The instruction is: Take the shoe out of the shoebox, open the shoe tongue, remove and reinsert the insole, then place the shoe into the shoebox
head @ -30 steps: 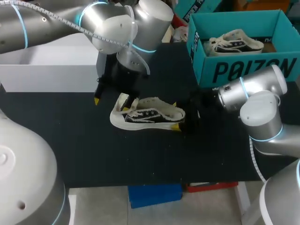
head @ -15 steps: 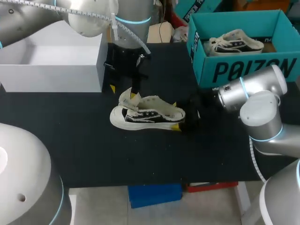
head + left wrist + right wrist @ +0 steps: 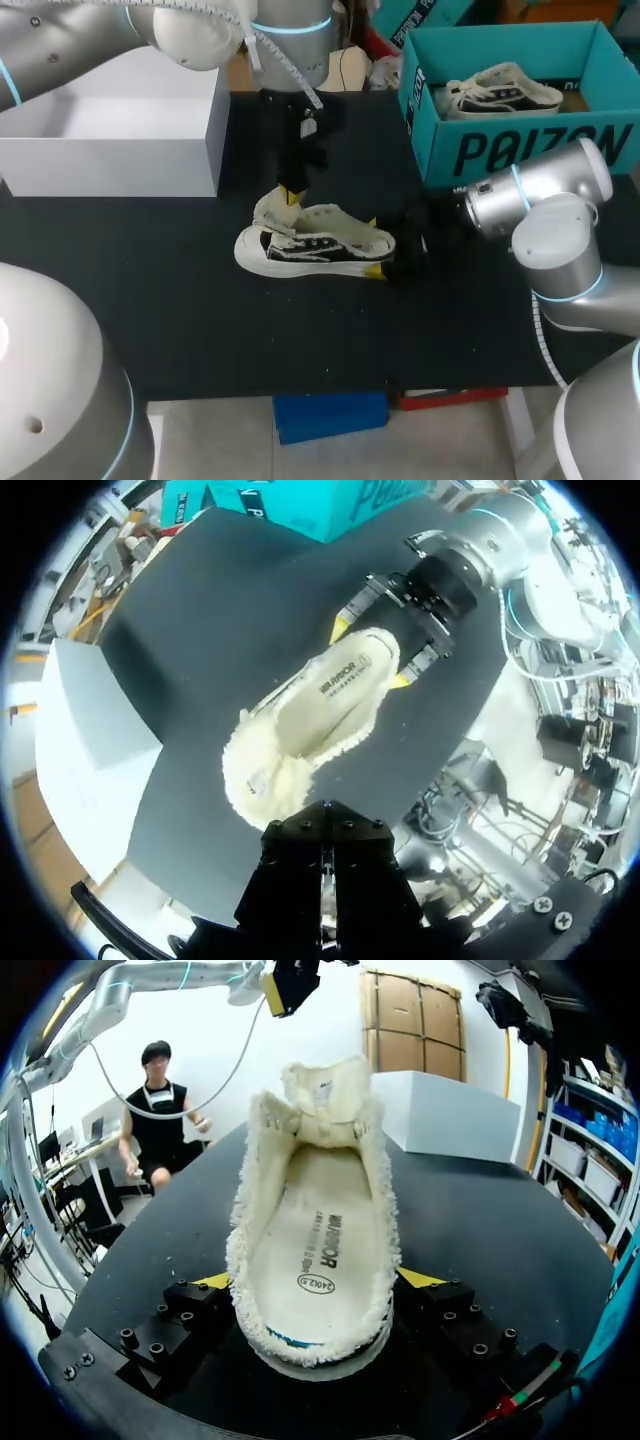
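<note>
One left end effector [image 3: 291, 190] has shifted above the shoe [image 3: 315, 243].

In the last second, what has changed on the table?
The left gripper moved toward the right arm's side, from beside the toe of the shoe to just over its raised tongue. The right gripper stays shut on the heel, and the shoe lies where it was.

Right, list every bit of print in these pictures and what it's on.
On the shoebox front wall: large black brand lettering, left unquoted.
On the insole of the shoe in the right gripper: a dark word and an oval stamp, too blurred to read surely.
Nothing else legible.
</note>
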Controlling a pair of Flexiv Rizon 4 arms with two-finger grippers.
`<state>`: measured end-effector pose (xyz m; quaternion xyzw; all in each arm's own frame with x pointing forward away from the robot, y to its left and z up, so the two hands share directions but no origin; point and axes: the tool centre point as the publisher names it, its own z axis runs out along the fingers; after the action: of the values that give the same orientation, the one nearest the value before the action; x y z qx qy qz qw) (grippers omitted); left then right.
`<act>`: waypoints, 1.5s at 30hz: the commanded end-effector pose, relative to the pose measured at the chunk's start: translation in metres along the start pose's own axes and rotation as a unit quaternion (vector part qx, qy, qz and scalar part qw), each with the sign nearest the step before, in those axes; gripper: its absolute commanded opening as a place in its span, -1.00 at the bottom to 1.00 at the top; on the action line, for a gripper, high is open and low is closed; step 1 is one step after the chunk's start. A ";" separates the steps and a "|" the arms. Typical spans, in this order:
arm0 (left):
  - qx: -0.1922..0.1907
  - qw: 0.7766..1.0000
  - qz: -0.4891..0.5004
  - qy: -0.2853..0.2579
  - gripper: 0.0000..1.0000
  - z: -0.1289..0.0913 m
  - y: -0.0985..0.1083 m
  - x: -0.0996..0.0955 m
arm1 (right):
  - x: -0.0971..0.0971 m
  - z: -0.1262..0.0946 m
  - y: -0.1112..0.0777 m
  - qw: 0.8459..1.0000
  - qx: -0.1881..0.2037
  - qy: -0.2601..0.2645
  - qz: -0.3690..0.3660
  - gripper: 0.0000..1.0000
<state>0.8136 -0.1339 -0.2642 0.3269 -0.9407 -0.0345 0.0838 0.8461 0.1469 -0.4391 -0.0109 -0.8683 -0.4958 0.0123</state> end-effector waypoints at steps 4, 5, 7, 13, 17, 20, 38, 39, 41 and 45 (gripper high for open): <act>-0.041 0.865 0.490 0.102 -1.00 0.001 -0.004 -0.005 | 0.000 0.003 -0.004 1.000 0.001 -0.001 0.001 -1.00; -0.041 0.865 0.490 0.102 -1.00 0.001 -0.004 -0.005 | 0.000 0.003 -0.004 1.000 0.001 -0.001 0.001 -1.00; -0.041 0.865 0.490 0.102 -1.00 0.001 -0.004 -0.005 | 0.000 0.003 -0.004 1.000 0.001 -0.001 0.001 -1.00; -0.012 0.865 0.499 0.051 -1.00 -0.003 -0.004 0.000 | 0.000 0.003 -0.004 1.000 0.001 -0.001 0.001 -1.00; 0.027 0.865 0.502 -0.004 -1.00 -0.003 -0.007 0.004 | 0.000 0.003 -0.004 1.000 0.001 -0.001 0.001 -1.00; 0.048 0.870 0.491 -0.019 -1.00 0.000 -0.011 0.004 | 0.000 0.003 -0.004 1.000 0.001 -0.001 0.001 -1.00; 0.085 0.909 0.409 -0.003 -1.00 0.044 -0.050 -0.006 | 0.000 0.003 -0.004 1.000 0.001 -0.001 0.001 -1.00; 0.083 0.910 0.406 0.000 -1.00 0.045 -0.051 -0.006 | 0.000 0.003 -0.004 1.000 0.001 -0.001 0.001 -1.00; 0.081 0.912 0.403 0.006 -1.00 0.051 -0.056 -0.007 | 0.000 0.003 -0.004 1.000 0.001 -0.001 0.001 -1.00; 0.073 0.914 0.399 0.014 -1.00 0.057 -0.064 -0.008 | 0.000 0.003 -0.004 1.000 0.001 -0.001 0.001 -1.00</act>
<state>0.8390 -0.1677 -0.3220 -0.0704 -0.9918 0.0829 0.0672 0.8461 0.1469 -0.4391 -0.0109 -0.8683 -0.4958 0.0123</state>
